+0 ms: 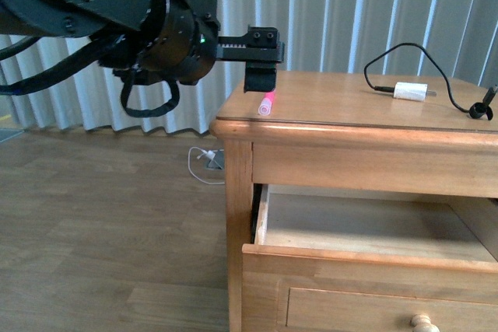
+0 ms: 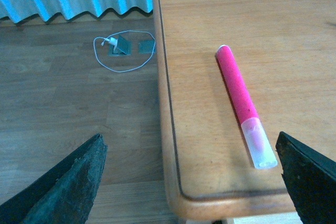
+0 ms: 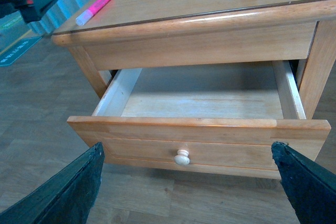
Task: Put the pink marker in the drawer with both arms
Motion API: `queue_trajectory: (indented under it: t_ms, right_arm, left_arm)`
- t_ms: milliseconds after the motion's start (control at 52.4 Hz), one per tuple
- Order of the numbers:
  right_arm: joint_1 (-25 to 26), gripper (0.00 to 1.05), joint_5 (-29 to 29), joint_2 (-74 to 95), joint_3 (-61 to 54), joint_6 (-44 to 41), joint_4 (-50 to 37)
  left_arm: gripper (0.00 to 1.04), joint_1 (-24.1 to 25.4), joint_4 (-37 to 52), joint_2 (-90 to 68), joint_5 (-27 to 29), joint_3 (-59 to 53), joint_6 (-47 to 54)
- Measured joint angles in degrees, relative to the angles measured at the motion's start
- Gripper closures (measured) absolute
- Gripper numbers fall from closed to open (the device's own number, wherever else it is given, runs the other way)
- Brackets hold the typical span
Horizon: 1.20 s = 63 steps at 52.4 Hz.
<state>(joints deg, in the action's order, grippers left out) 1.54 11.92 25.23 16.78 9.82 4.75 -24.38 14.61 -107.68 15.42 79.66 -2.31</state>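
Observation:
The pink marker (image 1: 267,103) lies flat on the wooden nightstand top near its front left corner, pale cap toward the edge. My left gripper (image 1: 261,85) hovers open just above it. In the left wrist view the marker (image 2: 241,98) lies close to one black finger (image 2: 310,177), and nothing is held. The drawer (image 3: 199,137) stands pulled out and empty, its round pale knob (image 3: 182,157) facing my right gripper (image 3: 189,184). That gripper is open a short way in front of the drawer front, touching nothing. The right arm is out of the front view.
A white charger plug (image 1: 411,91) with a black cable (image 1: 405,50) lies on the back right of the nightstand top (image 1: 342,106). A white cable (image 2: 113,56) and floor plates sit on the wooden floor left of the nightstand. White curtains (image 1: 350,5) hang behind.

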Motion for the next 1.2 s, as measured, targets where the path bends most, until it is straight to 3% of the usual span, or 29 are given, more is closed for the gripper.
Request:
queue_trajectory:
  t_ms: [420, 879, 1203]
  right_arm:
    - [0.00, 0.08, 0.00, 0.00, 0.02, 0.00, 0.00]
    - [0.00, 0.08, 0.00, 0.00, 0.02, 0.00, 0.00]
    - [0.00, 0.08, 0.00, 0.00, 0.02, 0.00, 0.00]
  left_arm:
    - [0.06, -2.08, -9.97, -14.38, -0.17, 19.12, 2.45]
    - [0.06, -2.47, -17.88, -18.45, -3.80, 26.62, 4.63]
    - [0.53, -2.36, -19.45, -18.67, -3.61, 27.43, 6.64]
